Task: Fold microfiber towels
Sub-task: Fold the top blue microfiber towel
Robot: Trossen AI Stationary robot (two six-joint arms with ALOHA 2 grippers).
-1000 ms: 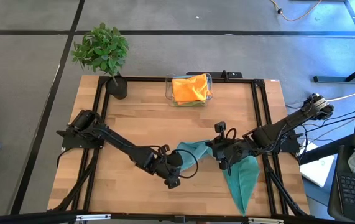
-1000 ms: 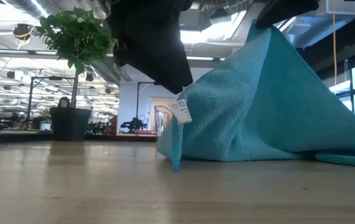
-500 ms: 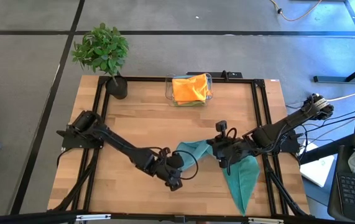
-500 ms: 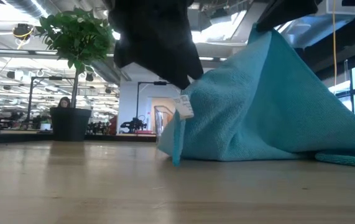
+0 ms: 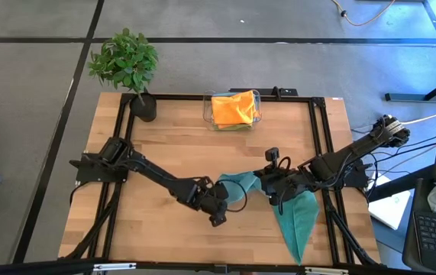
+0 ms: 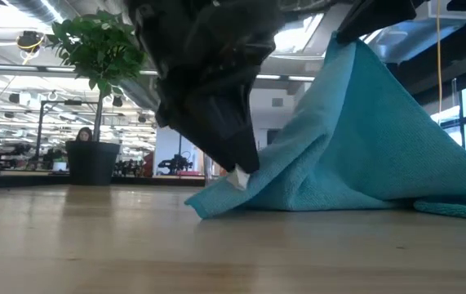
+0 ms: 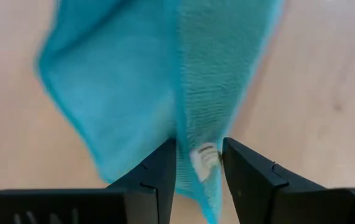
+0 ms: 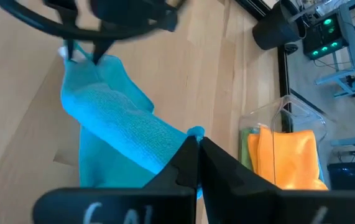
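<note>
since the earlier frame, the left pincer (image 5: 219,215) has been lowered onto the near corner of the teal towel (image 5: 294,218), which is now pressed toward the worktop (image 5: 172,149); its fingers are part open around that corner by the white tag (image 7: 203,157). the right pincer (image 5: 279,200) is closed on another corner, held raised. no fold is finished yet. the orange towel (image 5: 233,108) and a green one wait in the clear bin (image 5: 257,99).
</note>
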